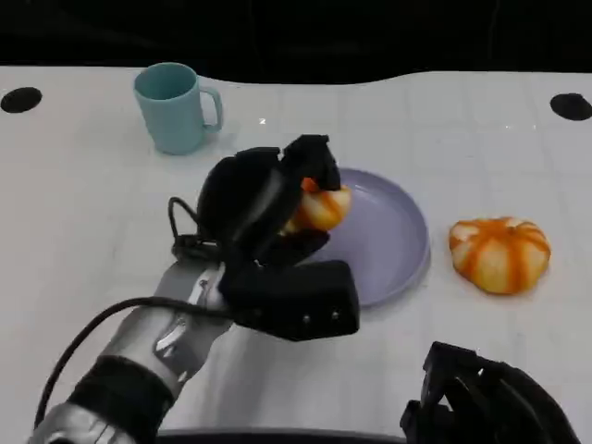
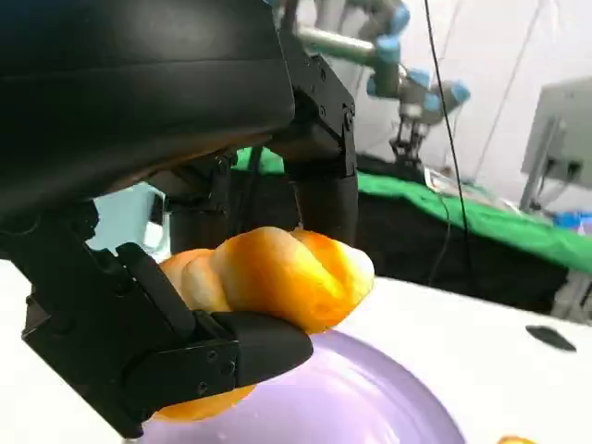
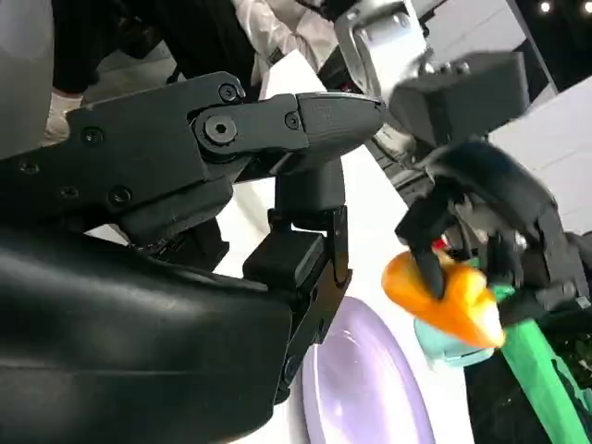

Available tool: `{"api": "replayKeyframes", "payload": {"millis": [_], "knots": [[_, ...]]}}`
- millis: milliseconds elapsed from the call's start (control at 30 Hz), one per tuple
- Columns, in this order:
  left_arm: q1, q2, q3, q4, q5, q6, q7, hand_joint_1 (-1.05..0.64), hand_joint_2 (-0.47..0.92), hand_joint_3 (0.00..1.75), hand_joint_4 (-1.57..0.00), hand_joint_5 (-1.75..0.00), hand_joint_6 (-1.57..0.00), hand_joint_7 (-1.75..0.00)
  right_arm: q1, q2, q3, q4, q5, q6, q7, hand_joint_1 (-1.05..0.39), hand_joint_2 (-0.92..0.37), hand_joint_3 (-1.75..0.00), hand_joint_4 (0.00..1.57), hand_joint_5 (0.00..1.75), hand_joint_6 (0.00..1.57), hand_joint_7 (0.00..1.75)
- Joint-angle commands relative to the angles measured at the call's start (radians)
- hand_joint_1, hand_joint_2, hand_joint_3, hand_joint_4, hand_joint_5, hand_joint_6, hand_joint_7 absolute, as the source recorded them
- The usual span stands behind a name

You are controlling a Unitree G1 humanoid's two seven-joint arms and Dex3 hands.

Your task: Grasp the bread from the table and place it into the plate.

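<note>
The right hand (image 1: 490, 402) rests idle at five o'clock, grip unreadable, while the left hand (image 1: 268, 208) grasps the bread (image 1: 319, 208) above the plate (image 1: 388, 245)'s nine o'clock rim, release remaining.

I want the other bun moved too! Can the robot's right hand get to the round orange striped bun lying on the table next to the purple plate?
Probably yes. The round orange striped bun lies bare on the white table, with nothing between it and the right hand, which holds nothing.
</note>
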Motion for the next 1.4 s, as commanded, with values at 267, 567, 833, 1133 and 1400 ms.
{"api": "replayKeyframes", "payload": {"millis": [267, 567, 833, 1133, 1400], "knots": [[-0.163, -0.073, -0.031, 0.289, -0.018, -0.054, -0.007, -0.17, 0.52, 1.02, -0.92, -1.75, -0.69, -1.75, 0.006, 0.002, 0.014, -0.012, -0.013, -0.014, -0.01, -0.71, -0.92, -0.25, 0.85, 1.62, 0.78, 1.36], [-0.219, -0.046, -0.078, 0.289, -0.001, 0.017, -0.223, -0.41, 0.91, 0.12, -0.59, -0.89, -0.63, -0.15, 0.008, 0.004, 0.021, -0.025, -0.024, -0.01, -0.026, -0.72, -0.92, -0.24, 0.85, 1.62, 0.78, 1.4], [-0.199, 0.011, -0.093, 0.169, 0.0, 0.093, -0.417, -0.79, 0.92, 0.22, -0.32, -0.24, -0.22, 0.0, 0.005, 0.006, 0.022, -0.017, -0.021, -0.012, -0.023, -0.73, -0.92, -0.23, 0.87, 1.6, 0.79, 1.4], [-0.144, 0.043, -0.097, 0.072, -0.009, 0.108, -0.446, -0.87, 0.92, 0.3, -0.34, -0.19, -0.18, 0.0, 0.001, 0.004, 0.015, -0.014, -0.017, -0.012, -0.023, -0.73, -0.92, -0.23, 0.87, 1.6, 0.77, 1.42], [0.019, 0.095, -0.011, -0.142, -0.099, 0.032, -0.401, -0.73, 0.92, 0.27, -0.53, -0.28, -0.35, -0.07, 0.01, -0.001, 0.013, -0.036, -0.01, -0.004, -0.022, -0.72, -0.92, -0.24, 0.87, 1.6, 0.78, 1.41]]}}
